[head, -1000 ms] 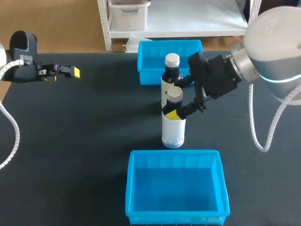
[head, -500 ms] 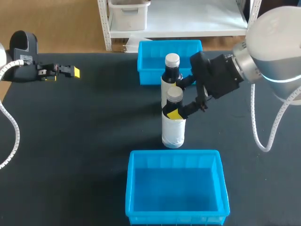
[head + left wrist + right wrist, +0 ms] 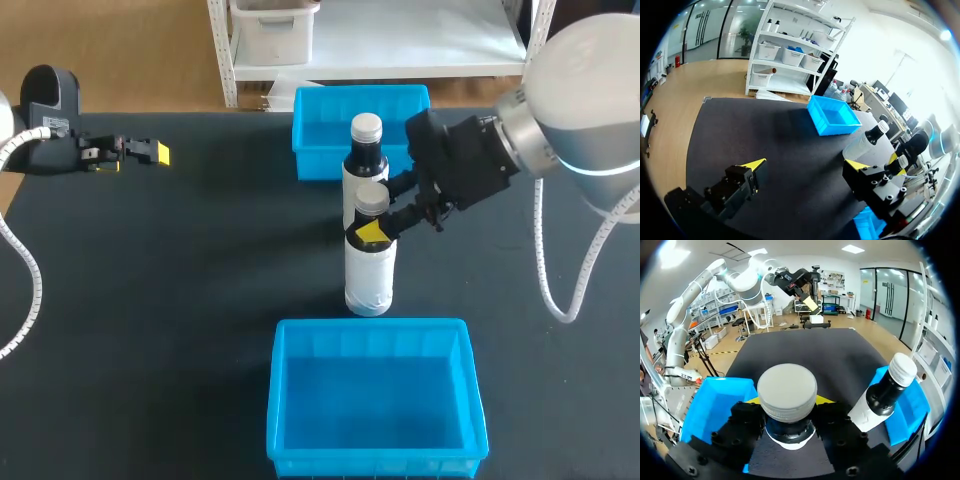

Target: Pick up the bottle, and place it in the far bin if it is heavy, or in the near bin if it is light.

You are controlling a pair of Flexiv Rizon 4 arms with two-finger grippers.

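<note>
My right gripper [image 3: 386, 212] is clamped on the neck of the bottle [image 3: 369, 268], just below its grey cap. In the right wrist view the two black fingers [image 3: 836, 422] press the neck from both sides, with the yellow tips showing just behind them. The bottle [image 3: 787, 389] stands upright on the black table [image 3: 200, 270], in the open strip between the two blue bins, and from the head view I cannot tell whether its base is off the surface. Just behind it is a second bottle [image 3: 363, 160], upright too, dark with a white label and a ribbed white cap, close to the first. I can't make out whether they touch. It stands right in front of the far bin [image 3: 312, 112], which sits at the table's far edge. The near bin [image 3: 279, 400] lies at the near edge, almost in line with the bottle. From the right wrist the second bottle [image 3: 884, 395] shows off to one side of my fingers, with the far bin [image 3: 914, 407] beyond it and the near bin [image 3: 710, 407] on the other side. My left gripper [image 3: 143, 152] hangs over the table's far left, well apart from everything. Its fingers stand wide apart with nothing between them, as the left wrist view [image 3: 807, 167] shows.
</note>
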